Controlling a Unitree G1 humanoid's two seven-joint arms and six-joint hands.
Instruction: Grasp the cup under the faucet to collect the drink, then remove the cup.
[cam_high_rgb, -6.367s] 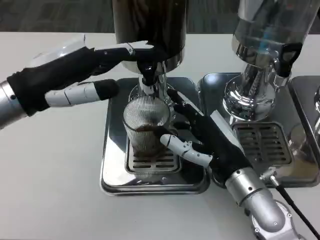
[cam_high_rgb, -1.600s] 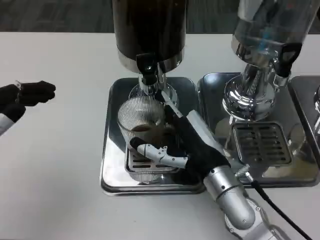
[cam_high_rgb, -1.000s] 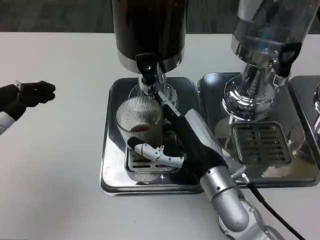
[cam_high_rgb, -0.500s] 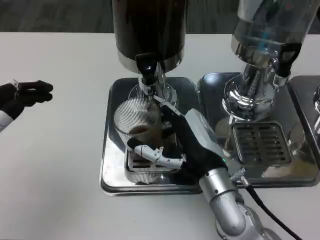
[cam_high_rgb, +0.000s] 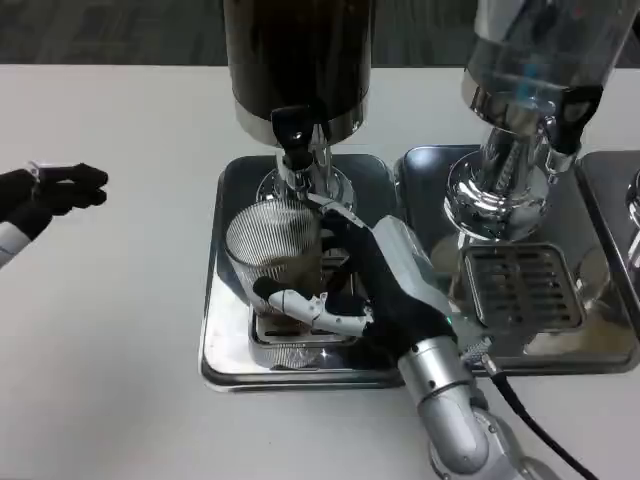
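Right robot hand (cam_high_rgb: 375, 295) is closing round the ribbed glass cup (cam_high_rgb: 273, 250), which has slid a little left and nearer over the last second and now sits on the drip tray (cam_high_rgb: 218, 340) slightly left of the dark dispenser's faucet (cam_high_rgb: 292, 135), some brown drink inside. Left robot hand (cam_high_rgb: 55, 188) has pulled away from the dispenser to the far-left worktop (cam_high_rgb: 120, 400), fingers curled together on nothing. Judged: filling is over, removal under way.
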